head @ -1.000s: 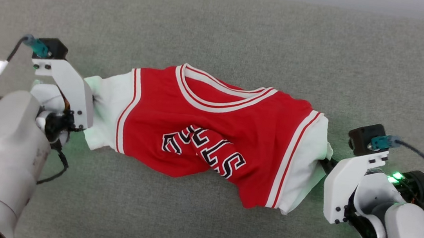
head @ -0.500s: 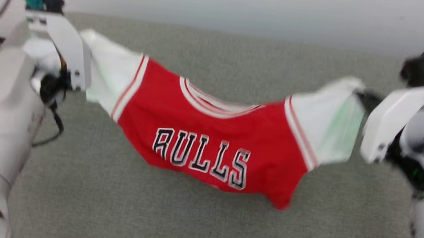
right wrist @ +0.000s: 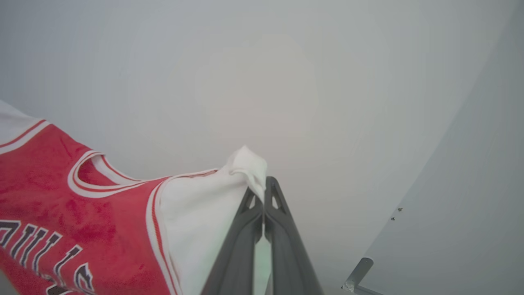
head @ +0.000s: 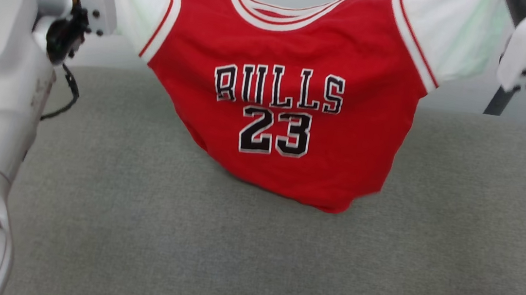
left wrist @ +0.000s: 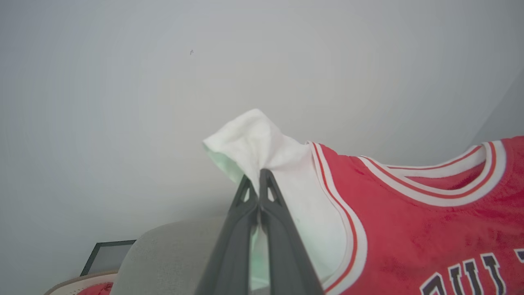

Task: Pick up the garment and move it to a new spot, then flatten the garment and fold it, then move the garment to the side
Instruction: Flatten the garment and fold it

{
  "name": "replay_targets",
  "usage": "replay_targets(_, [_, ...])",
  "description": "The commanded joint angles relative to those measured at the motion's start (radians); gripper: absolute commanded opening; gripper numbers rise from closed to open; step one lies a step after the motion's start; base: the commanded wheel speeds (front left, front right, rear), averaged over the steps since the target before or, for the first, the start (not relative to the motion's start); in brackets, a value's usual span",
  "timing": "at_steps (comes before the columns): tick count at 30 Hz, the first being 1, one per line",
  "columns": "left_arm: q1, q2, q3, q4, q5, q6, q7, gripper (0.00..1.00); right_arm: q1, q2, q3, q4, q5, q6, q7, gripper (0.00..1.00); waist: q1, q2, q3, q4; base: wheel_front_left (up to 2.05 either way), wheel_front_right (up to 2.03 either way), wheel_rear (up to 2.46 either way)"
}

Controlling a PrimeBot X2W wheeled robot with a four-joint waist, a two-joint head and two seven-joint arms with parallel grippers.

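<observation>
The garment [head: 283,47], a small red jersey with white sleeves and black "BULLS 23" lettering, hangs spread out in the air, front toward the head camera. In the left wrist view my left gripper [left wrist: 258,175] is shut on the tip of one white sleeve [left wrist: 262,143]. In the right wrist view my right gripper [right wrist: 264,183] is shut on the tip of the other white sleeve [right wrist: 204,213]. The two arms hold the sleeves high and wide apart. The red hem [head: 330,204] droops low over the grey cushion [head: 251,263]; whether it touches I cannot tell.
The grey padded surface stretches wide under the garment. A pale wall stands behind it. A dark slanted bar [head: 496,101] rises at the far right. A bit of plain red cloth [left wrist: 97,289] lies at the left end beside a dark frame [left wrist: 107,256].
Both arms have risen and spread, lifting the garment off the cushion; it has unfurled from a crumpled heap to hanging flat. The head view has tilted up too.
</observation>
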Motion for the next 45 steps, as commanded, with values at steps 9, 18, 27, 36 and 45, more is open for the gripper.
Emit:
replay_targets(9, [-0.083, -0.014, 0.009, 0.040, 0.006, 0.012, -0.118, 0.00, -0.203, -0.015, 0.145, 0.242, 0.080, 0.000, -0.169, 0.00, 0.0000, -0.0001, -0.025, -0.035, 0.00, 0.00, 0.00])
replay_targets(18, [-0.183, -0.012, 0.011, 0.063, 0.016, 0.022, -0.188, 0.00, -0.371, -0.036, 0.279, 0.358, 0.148, 0.000, -0.289, 0.00, 0.0000, -0.0001, 0.079, -0.060, 0.00, 0.00, 0.00])
replay_targets(27, [-0.390, 0.019, 0.023, 0.039, 0.043, 0.066, -0.312, 0.00, -0.620, -0.071, 0.346, 0.442, 0.085, 0.000, -0.523, 0.00, 0.0000, -0.0001, 0.362, -0.085, 0.00, 0.00, 0.00])
replay_targets(36, [-0.619, -0.008, 0.075, -0.030, 0.034, 0.078, -0.454, 0.00, -0.879, -0.121, 0.252, 0.533, -0.167, 0.000, -0.685, 0.00, 0.0000, -0.0001, 0.666, -0.039, 0.00, 0.00, 0.00])
replay_targets(45, [-0.648, -0.022, 0.192, -0.199, 0.080, 0.091, -0.469, 0.00, -0.886, -0.086, 0.073, 0.384, -0.424, 0.000, -0.685, 0.00, 0.0000, -0.0001, 0.869, 0.013, 0.00, 0.00, 0.00])
